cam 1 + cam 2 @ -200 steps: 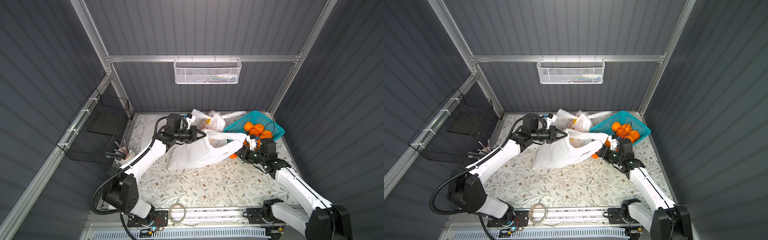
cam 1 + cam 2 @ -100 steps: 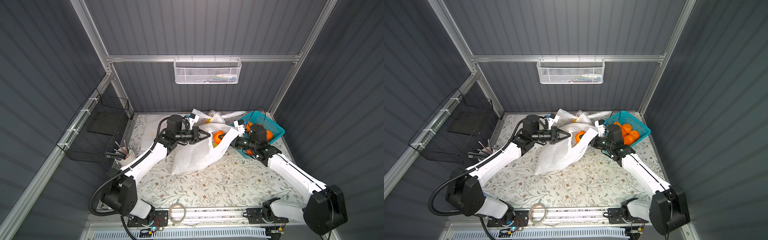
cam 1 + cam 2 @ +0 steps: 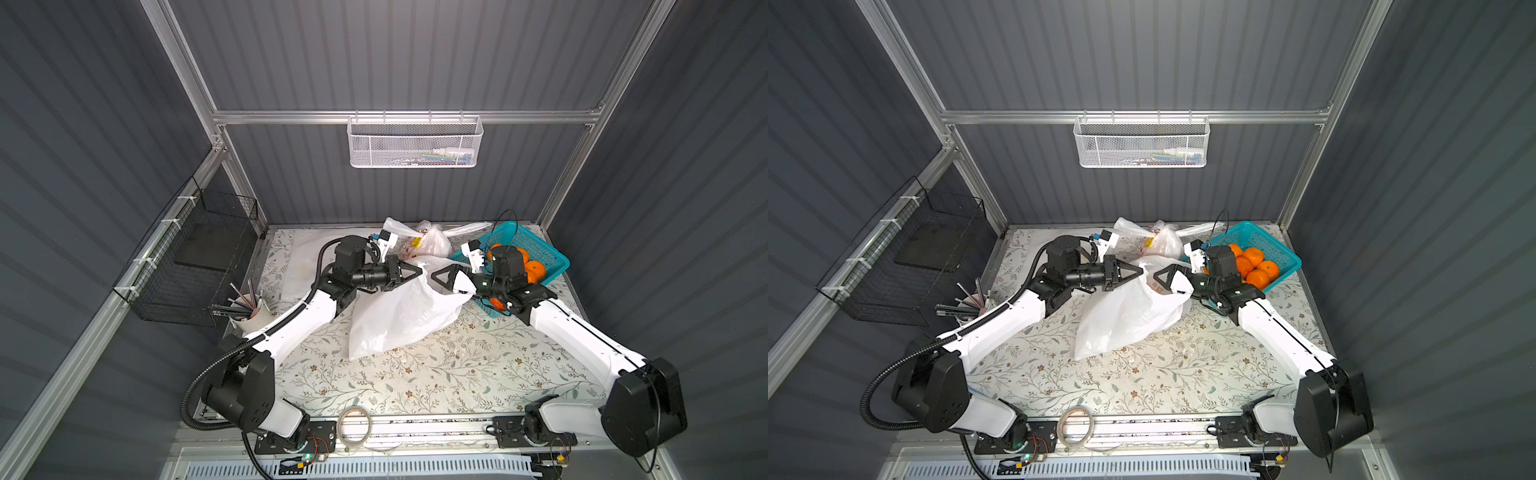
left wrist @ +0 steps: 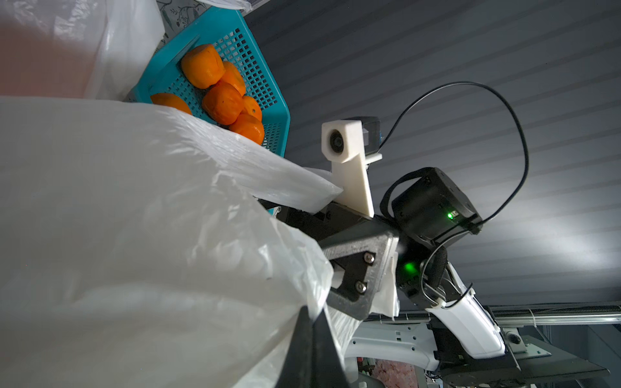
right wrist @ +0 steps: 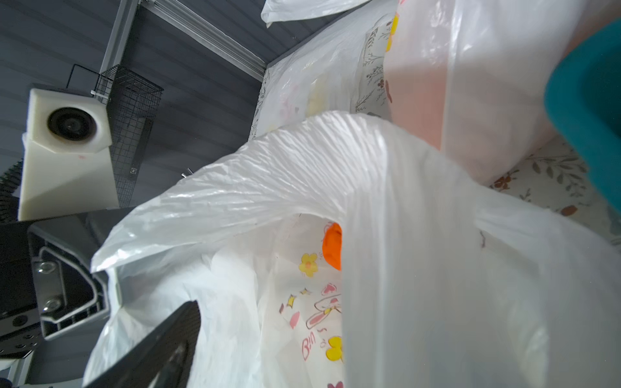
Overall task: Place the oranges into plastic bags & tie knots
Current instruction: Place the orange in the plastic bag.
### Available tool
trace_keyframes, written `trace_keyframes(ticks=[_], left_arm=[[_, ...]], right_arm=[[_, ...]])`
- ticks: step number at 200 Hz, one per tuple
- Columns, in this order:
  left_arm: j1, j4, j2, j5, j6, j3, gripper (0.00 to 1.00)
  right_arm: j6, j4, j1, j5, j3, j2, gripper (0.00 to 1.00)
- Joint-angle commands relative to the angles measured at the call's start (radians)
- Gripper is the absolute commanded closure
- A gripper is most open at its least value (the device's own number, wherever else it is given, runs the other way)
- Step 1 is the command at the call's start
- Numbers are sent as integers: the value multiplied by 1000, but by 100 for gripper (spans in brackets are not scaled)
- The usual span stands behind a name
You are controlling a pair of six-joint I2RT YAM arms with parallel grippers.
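The left gripper (image 3: pixel 417 272) is clamped on the rim of the plastic bag (image 3: pixel 399 320), holding its mouth up. The right gripper (image 3: pixel 442 279) sits in that mouth with its jaws spread and empty. One orange (image 5: pixel 332 247) lies inside the bag. If the right arm backs out, its fingers could snag the thin film and drag the bag. The teal basket (image 3: pixel 544 253) crowds the right wrist, while the floral table (image 3: pixel 415 374) nearer the arm bases offers room.

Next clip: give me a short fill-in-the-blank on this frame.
The left gripper is ____ on the plastic bag's edge. Inside that bag, the right wrist view shows one ____. The other oranges lie in a ____ basket.
Missing words: shut; orange; teal.
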Motion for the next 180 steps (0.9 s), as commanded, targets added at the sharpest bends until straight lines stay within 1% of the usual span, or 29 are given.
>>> trace_keyframes(ticks=[1, 19, 30, 56, 78, 90, 127, 136, 152, 180], left_arm=[[5, 18, -3, -18, 2, -10, 100], [10, -30, -9, -43, 30, -14, 100], [21, -65, -21, -70, 49, -20, 100], [49, -71, -45, -107, 49, -53, 100], [69, -98, -53, -107, 73, -52, 100], [82, -114, -59, -109, 87, -57, 100], [121, -121, -83, -103, 96, -85, 100], [126, -118, -86, -104, 96, -89, 100], [128, -111, -84, -102, 95, -90, 100], [128, -50, -56, -40, 77, -90, 100]], right_arm=[[-27, -36, 4, 16, 20, -16, 7], [-40, -64, 4, 20, 27, -25, 7], [-60, -104, 4, 44, 38, -37, 7], [-80, -146, -5, 83, 8, -85, 5], [-80, -183, -24, 104, -27, -130, 5], [-83, -204, -37, 125, -46, -164, 3], [-111, -281, -122, 156, -77, -248, 2], [-124, -327, -136, 164, -77, -260, 2], [-136, -344, -150, 165, -81, -276, 2], [-115, -310, -152, 126, -94, -271, 2]])
